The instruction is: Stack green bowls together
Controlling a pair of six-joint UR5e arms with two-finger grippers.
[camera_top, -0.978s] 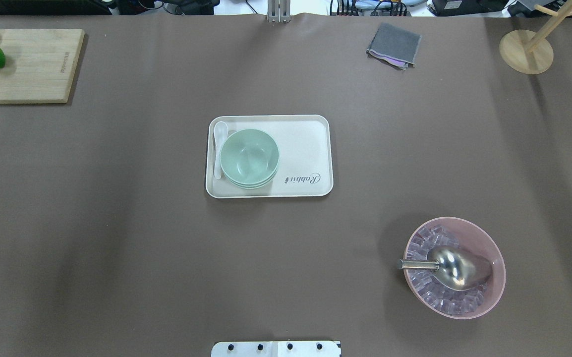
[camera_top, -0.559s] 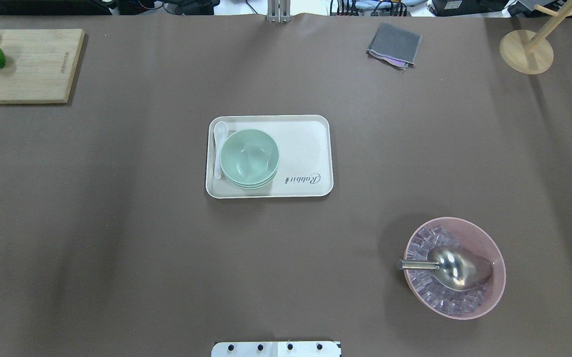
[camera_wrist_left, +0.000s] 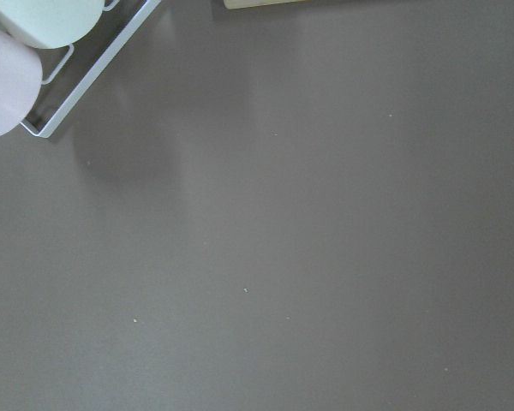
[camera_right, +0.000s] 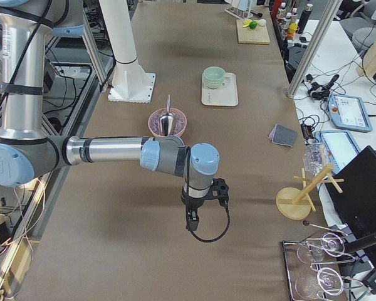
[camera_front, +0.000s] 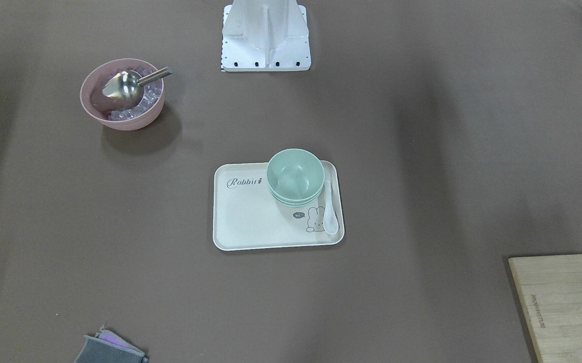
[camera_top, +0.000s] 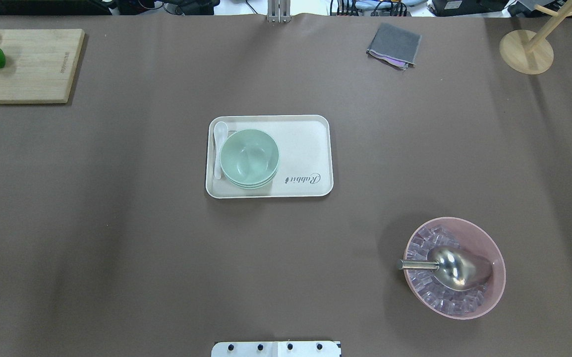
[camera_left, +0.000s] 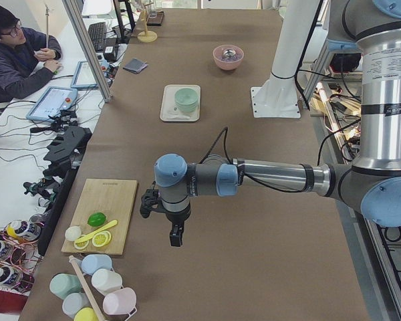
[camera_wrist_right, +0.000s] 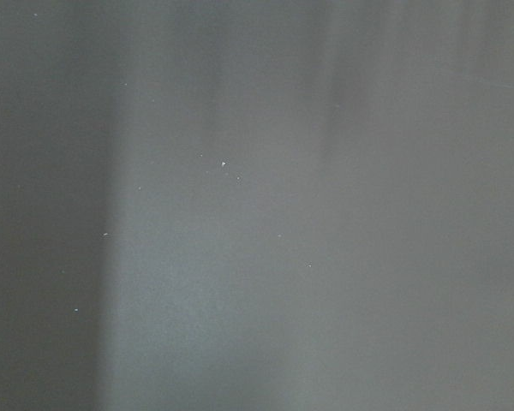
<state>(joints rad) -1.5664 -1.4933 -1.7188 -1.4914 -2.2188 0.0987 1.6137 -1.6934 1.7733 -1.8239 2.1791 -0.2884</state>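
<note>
The left arm [camera_left: 274,177] and right arm [camera_right: 106,150] each lie level, wrists bent down; the left gripper [camera_left: 177,237] and right gripper [camera_right: 192,222] point straight down, finger spacing unclear

Overhead cam: behind robot base [camera_top: 276,348], facing forward and down. Front cam: opposite side, steep down, mirrored. Both share tray [camera_top: 306,144] with green bowls [camera_top: 249,156] mid-worktop [camera_top: 117,223]. Side cams: worktop ends, looking lengthwise. Wrist cams: close, facing worktop.

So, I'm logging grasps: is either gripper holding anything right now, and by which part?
Nothing is held. The green bowls sit stacked on the tray; the left gripper and right gripper hang over the table, nothing in them.
</note>
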